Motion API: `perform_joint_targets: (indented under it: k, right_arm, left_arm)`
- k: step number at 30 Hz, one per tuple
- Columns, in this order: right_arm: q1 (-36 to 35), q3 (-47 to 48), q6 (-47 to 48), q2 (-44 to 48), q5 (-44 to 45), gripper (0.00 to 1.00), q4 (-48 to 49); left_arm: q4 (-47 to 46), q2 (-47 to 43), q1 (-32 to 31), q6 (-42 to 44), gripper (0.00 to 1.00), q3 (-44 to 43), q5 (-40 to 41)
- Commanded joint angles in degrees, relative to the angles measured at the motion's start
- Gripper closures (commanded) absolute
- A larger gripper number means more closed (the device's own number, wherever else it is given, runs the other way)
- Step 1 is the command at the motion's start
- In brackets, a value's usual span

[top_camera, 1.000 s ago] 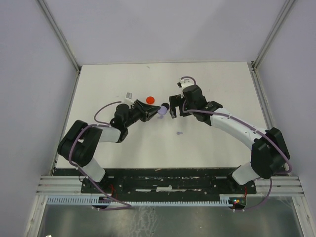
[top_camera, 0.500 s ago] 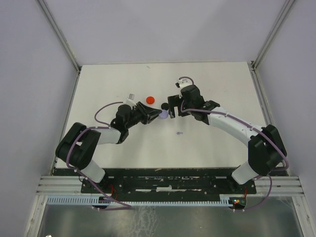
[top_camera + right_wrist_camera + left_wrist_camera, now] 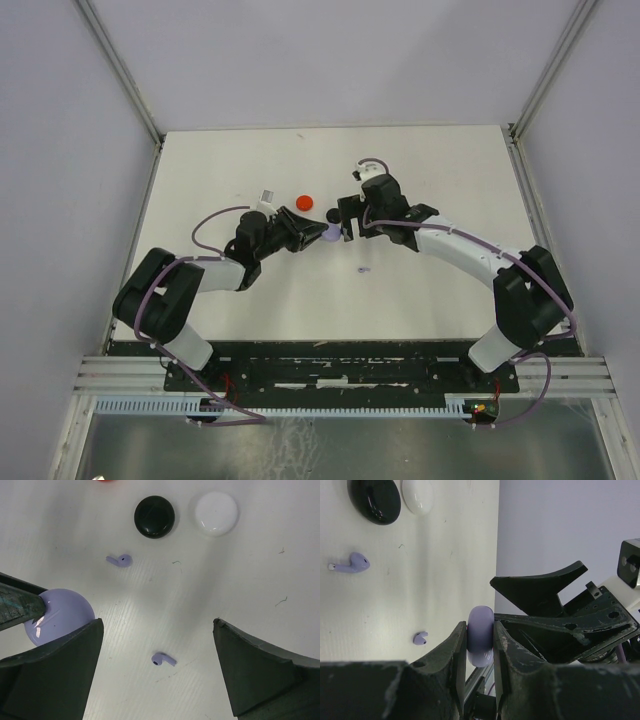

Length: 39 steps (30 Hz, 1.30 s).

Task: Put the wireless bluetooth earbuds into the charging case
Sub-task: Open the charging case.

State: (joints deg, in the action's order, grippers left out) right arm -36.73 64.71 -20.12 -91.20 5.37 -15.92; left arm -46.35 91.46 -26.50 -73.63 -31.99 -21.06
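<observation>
left gripper pinching lavender charging case on edge, right gripper spread wide above lavender earbud, second earbud nearer black disc

Left tool partly hides the lavender case.

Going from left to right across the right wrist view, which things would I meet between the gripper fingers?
upper lavender earbud → black round disc → white round disc. The lower lavender earbud overlaps the black one's span, so it is left out.
</observation>
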Motion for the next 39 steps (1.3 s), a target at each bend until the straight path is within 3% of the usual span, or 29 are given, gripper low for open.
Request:
perform_joint_targets:
  k: [1,8,19,39]
  right_arm:
    - [-1.75,1.73,-0.80,-0.22,-1.33,0.01,3.11]
    - [-2.07,1.54,-0.32,2.88,3.59,0.01,1.40]
    - [-2.23,2.54,0.08,5.80,2.43,0.01,0.20]
    - [-2.73,1.37,-0.35,1.87,1.73,0.01,1.44]
  left_arm:
    - [-3.67,-0.06,-0.66,1.14,0.97,-2.70,-0.65]
    - [-0.86,-0.47,-0.69,3.31,0.97,-3.14,-0.15]
    - [1.69,-0.31,-0.73,6.11,0.97,-4.20,-0.33]
    - [-5.38,0.25,-0.71,0.87,0.97,-4.40,-2.77]
